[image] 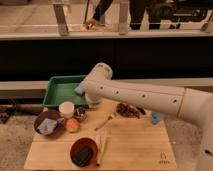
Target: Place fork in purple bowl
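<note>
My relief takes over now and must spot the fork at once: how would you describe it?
On the wooden table, look below the white arm, right of the green tray. The fork lies there at a slant, right of the gripper, which hangs beside the white cup. It is slim shiny metal, unlike the pale stick by the reddish-brown bowl.

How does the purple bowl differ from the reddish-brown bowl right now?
The purple bowl sits at the left edge of the board; the reddish-brown bowl sits at the front edge. The purple bowl holds something pale, the reddish-brown one something dark. Both are round, upright, similar in size. The tool hangs beside the white cup.
</note>
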